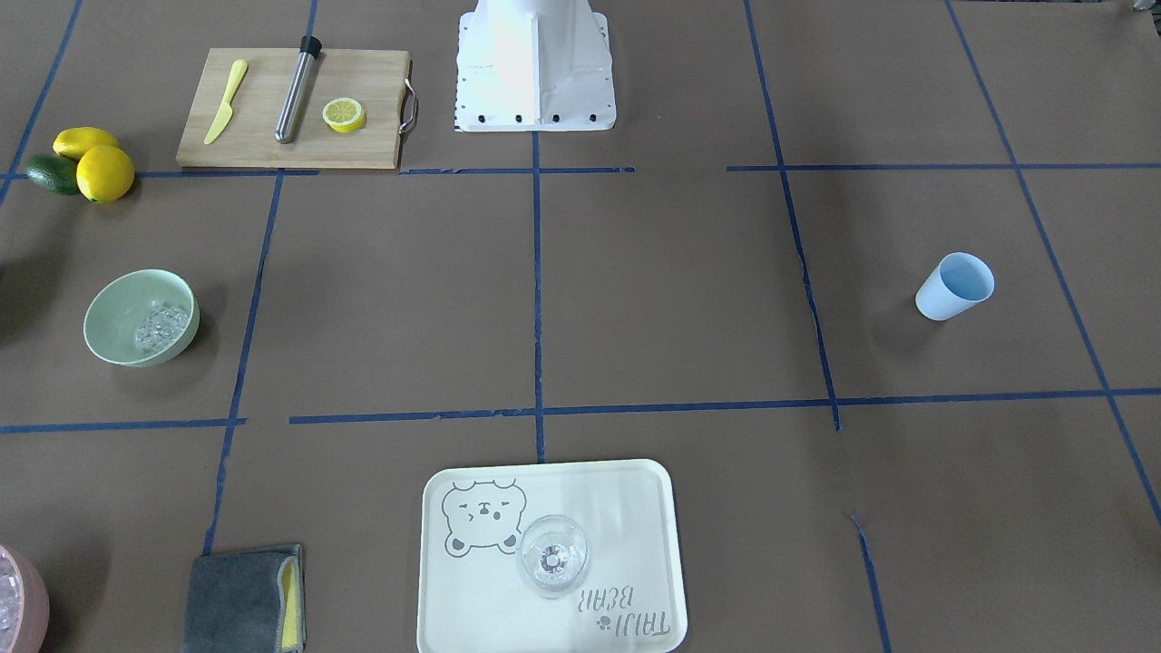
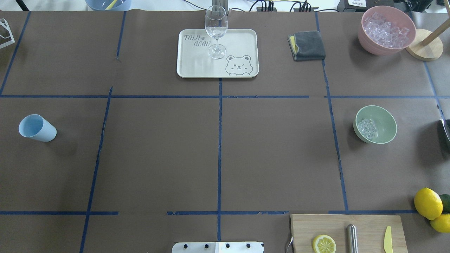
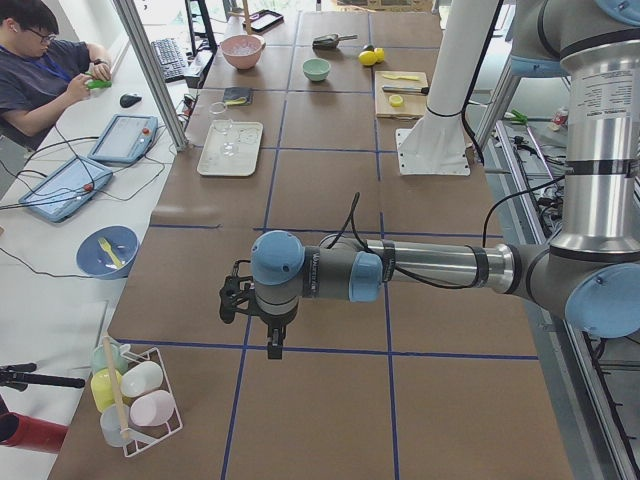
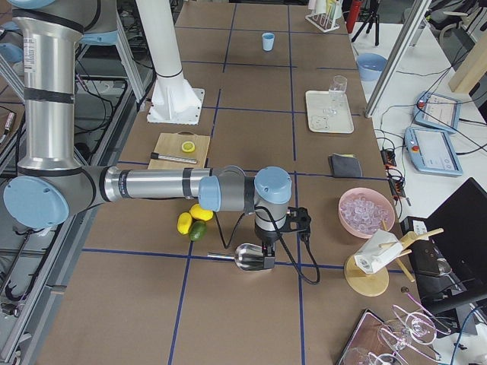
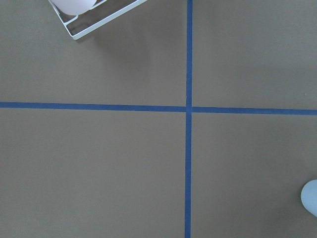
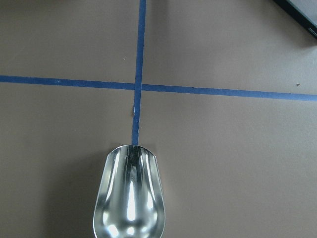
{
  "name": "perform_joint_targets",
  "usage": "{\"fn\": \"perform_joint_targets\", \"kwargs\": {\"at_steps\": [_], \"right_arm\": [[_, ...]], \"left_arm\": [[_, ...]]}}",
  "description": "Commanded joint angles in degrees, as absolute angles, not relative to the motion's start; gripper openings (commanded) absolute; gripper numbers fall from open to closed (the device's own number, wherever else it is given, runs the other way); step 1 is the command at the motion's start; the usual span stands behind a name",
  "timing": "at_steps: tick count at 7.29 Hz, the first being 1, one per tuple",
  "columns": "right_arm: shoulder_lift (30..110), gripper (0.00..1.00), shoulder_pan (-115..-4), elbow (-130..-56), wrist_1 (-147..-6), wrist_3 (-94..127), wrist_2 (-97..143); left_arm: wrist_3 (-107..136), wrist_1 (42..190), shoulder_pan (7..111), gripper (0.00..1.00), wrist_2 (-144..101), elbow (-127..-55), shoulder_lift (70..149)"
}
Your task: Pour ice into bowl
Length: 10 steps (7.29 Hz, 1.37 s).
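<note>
The mint-green bowl (image 2: 383, 121) stands on the table's right side and holds a small heap of clear ice (image 2: 366, 127); both also show in the front view, the bowl (image 1: 113, 313) and the ice (image 1: 161, 326). My right gripper (image 4: 268, 257) shows only in the exterior right view, well above the table beyond the lemons, over a metal scoop (image 4: 247, 257). It does not grip the scoop. The scoop (image 6: 130, 198) looks empty. My left gripper (image 3: 272, 345) hangs over bare table at the left end; I cannot tell whether it is open or shut.
A pink bowl (image 2: 372, 42) full of ice stands at the far right. A wine glass (image 2: 216, 28) stands on a tray (image 2: 197, 66). There is also a grey cloth (image 2: 307, 45), a light blue cup (image 2: 37, 128), a cutting board (image 2: 369, 225), lemons (image 2: 428, 203) and a white rack (image 5: 99, 15).
</note>
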<state>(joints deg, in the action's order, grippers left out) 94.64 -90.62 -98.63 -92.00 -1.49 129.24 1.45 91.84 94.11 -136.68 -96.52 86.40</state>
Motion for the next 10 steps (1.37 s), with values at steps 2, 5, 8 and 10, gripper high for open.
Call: {"fn": "perform_joint_targets", "kwargs": {"at_steps": [2, 5, 8, 10], "right_arm": [[94.75, 1.0, -89.22, -98.7, -92.29, -1.58, 129.64], [94.75, 1.0, -88.16, -98.44, -92.11, -1.41, 129.64], [94.75, 1.0, -88.07, -98.52, -91.93, -1.32, 129.64], [94.75, 1.0, -88.07, -98.44, -91.93, -1.41, 129.64]], "left_arm": [[1.32, 91.93, 92.29, 1.0, -136.76, -96.15, 86.22], [1.49, 91.93, 90.7, 1.0, -136.85, -96.06, 86.22], [1.49, 91.76, 90.7, 1.0, -136.85, -95.98, 86.22], [1.49, 91.58, 90.62, 1.0, -136.85, -95.63, 86.13]]}}
